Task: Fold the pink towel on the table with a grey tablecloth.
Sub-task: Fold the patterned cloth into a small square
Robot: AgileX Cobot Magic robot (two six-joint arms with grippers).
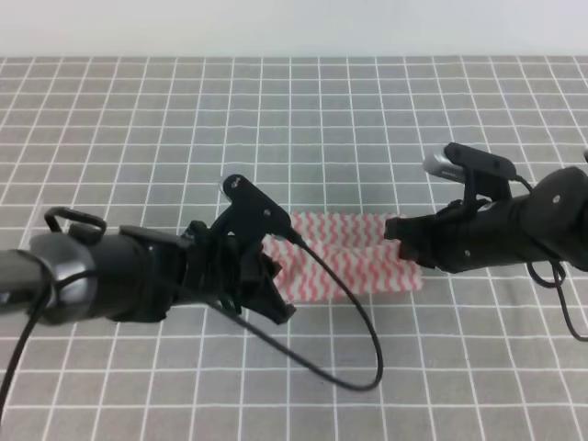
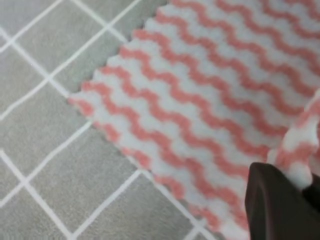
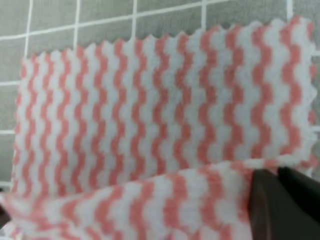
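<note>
Pink towel, striped in pink-and-white zigzags with jagged edges, lying on the table with a grey tablecloth, on the near half of its white-lined grid. Partly doubled over: near edge lifted and curled back above the flat layer, forming a raised fold along the towel's length. Left gripper at the towel's left end, dark fingertip pressed against a pinched-up bit of the cloth in the left wrist view; seemingly clamped on the towel, though the second finger out of sight. Right gripper at the towel's right end, dark finger under the raised fold in the right wrist view; closed on the cloth as far as can be told, jaws not fully visible. Black cable looping from the left arm over the tablecloth, just in front of the towel.
</note>
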